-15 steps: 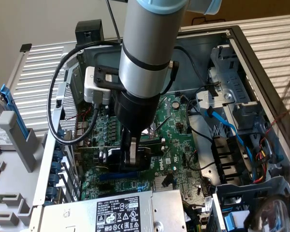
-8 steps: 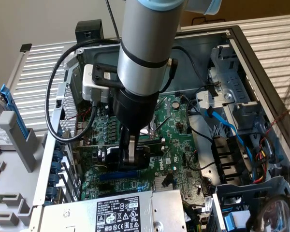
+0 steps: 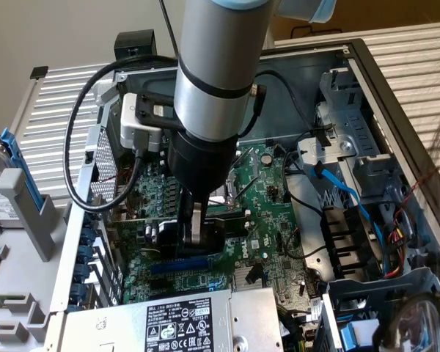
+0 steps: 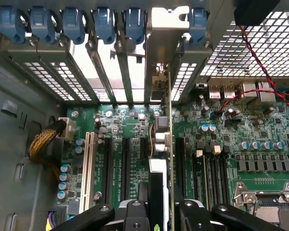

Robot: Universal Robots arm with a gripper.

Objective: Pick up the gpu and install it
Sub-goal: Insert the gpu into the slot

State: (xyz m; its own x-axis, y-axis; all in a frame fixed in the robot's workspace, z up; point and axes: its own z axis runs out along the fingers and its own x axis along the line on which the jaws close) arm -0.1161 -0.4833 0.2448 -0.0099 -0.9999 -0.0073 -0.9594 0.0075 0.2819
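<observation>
My gripper (image 3: 196, 233) reaches down into an open computer case and is shut on the gpu (image 3: 221, 235), a small card with a black cooler. The card stands upright over the green motherboard (image 3: 271, 198), just above a blue slot (image 3: 180, 265). In the wrist view the gpu (image 4: 158, 192) is seen edge-on between my two black fingers (image 4: 135, 216). Its thin green board (image 4: 171, 144) runs toward the case's rear wall. Its silver bracket (image 4: 164, 43) lines up with one rear opening. I cannot tell whether its lower edge sits in a slot.
Blue retainer clips (image 4: 77, 24) line the rear openings. Black expansion slots (image 4: 108, 168) and a white slot (image 4: 89, 163) flank the card. A CPU socket (image 4: 269, 199), red-black wires (image 4: 260, 67), the power supply (image 3: 176, 323), a blue cable (image 3: 345, 192) and the drive cage (image 3: 352, 132) crowd the case.
</observation>
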